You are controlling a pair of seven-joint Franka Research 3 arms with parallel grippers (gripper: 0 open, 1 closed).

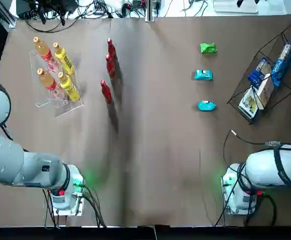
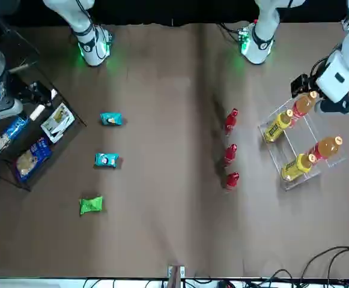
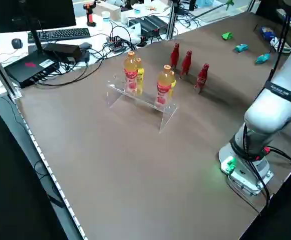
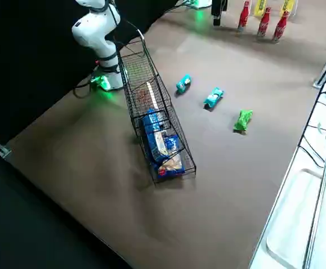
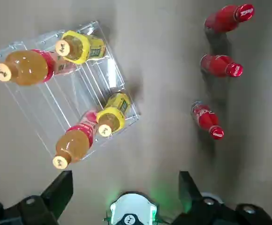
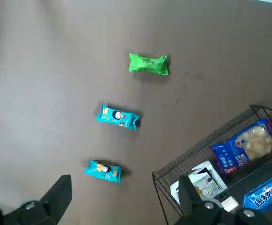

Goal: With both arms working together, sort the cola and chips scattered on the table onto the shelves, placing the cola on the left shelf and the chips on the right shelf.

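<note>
Three red cola bottles stand in a row on the brown table, just right of the clear acrylic left shelf. A green chips packet and two teal chips packets lie in a line left of the black wire right shelf. My left gripper hangs open high above the rack and the cola, holding nothing. The right gripper is also open and empty, high over the chips.
Orange and yellow-labelled bottles fill the acrylic rack. Blue-and-white bags and boxes lie in the wire basket. Cables run along the far edge. Both arm bases sit at the near edge.
</note>
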